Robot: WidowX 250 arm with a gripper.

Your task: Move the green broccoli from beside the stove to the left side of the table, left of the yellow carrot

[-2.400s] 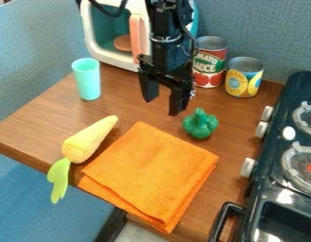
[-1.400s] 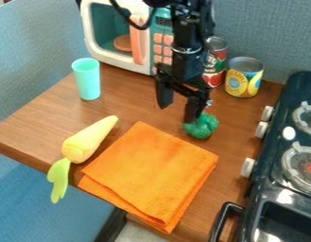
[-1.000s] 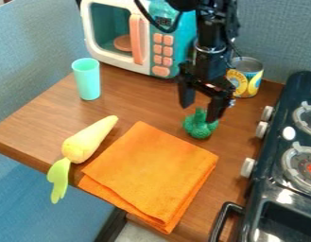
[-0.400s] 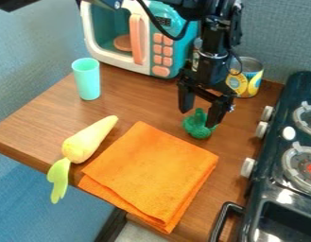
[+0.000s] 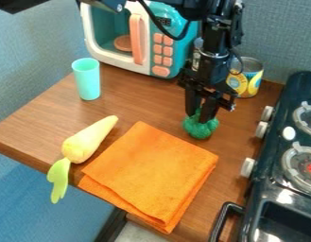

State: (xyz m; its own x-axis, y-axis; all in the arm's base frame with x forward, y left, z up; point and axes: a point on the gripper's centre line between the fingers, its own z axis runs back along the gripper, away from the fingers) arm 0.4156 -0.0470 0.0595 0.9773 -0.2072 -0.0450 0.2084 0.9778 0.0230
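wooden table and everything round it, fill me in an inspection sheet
Surface: wooden table, brown grain top.
Job's things: green toy vegetable on the tabletop, its stalk between the fingers.
Clutter: folded orange cloth; yellow toy carrot, leafy end past the table edge; teal cup, upright; yellow-labelled can, partly behind the arm.
Gripper: hand closed in on the stalk, pointing down.
Cables: black cable loops beside the arm, in front of the toy microwave.
Surroundings: the microwave at the back; toy stove on the right; blue-grey panels behind.
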